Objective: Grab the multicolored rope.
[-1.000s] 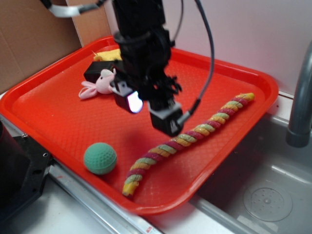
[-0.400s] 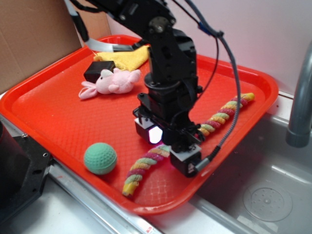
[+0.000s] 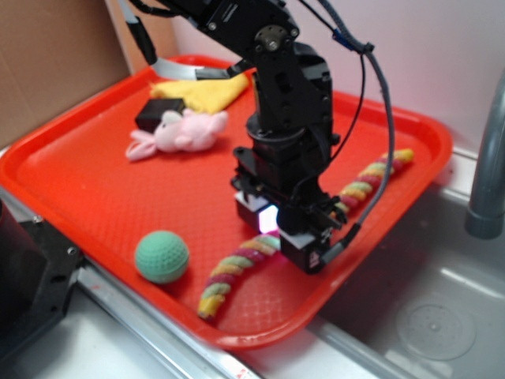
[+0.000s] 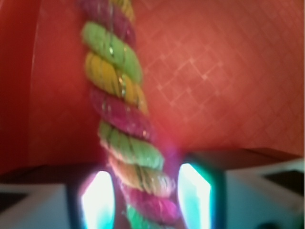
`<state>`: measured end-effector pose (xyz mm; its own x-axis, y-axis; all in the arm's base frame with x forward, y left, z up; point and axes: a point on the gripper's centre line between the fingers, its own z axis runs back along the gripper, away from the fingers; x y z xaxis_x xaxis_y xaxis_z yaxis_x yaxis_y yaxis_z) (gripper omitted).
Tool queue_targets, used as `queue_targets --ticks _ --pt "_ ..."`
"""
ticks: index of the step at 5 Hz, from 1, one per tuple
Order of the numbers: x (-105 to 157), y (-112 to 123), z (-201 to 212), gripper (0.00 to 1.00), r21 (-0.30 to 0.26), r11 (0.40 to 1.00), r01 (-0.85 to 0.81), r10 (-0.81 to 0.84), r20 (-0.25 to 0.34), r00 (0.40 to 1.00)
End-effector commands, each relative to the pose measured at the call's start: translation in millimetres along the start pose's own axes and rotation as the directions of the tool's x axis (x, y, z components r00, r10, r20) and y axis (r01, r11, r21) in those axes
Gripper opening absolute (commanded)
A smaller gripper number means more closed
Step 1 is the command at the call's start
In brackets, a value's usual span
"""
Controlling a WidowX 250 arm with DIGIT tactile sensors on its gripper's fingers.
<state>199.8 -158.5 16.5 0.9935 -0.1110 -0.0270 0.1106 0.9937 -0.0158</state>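
Note:
The multicolored rope [image 3: 233, 272], twisted yellow, green and magenta, lies diagonally across the right half of the red tray [image 3: 79, 181]. Its middle is hidden under the arm and its far end [image 3: 371, 178] reaches toward the tray's right rim. My gripper [image 3: 276, 237] is down at the rope's middle, close to the tray floor. In the wrist view the rope [image 4: 119, 95] runs between the two glowing fingers [image 4: 97, 200], with the gripper [image 4: 147, 198] open and straddling it; small gaps show on both sides.
A green ball [image 3: 162, 257] sits near the tray's front edge, left of the rope. A pink plush bunny [image 3: 181, 133], a black block [image 3: 158, 114] and a yellow cloth [image 3: 207, 91] lie at the back. A metal sink [image 3: 434, 316] and grey pipe [image 3: 489, 181] are to the right.
The arm has swung from above the tray's middle down and right onto the rope. In the last half second it has shifted slightly right and back, the fingers on either side of the rope.

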Motion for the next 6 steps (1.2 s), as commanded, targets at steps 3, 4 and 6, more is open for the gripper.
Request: queue_targets --ticks 3,4,6 --pt "-1.1 74.6 121.9 0.0 -0.042 0.995 -0.089 0.091 0.042 0.995" --pt "-17.8 102.2 165.2 0.0 -0.057 0.983 -0.177 0.181 0.076 0.981" --pt "-55.4 156.4 211.3 0.0 -0.057 0.938 -0.342 0.346 0.095 0.933"
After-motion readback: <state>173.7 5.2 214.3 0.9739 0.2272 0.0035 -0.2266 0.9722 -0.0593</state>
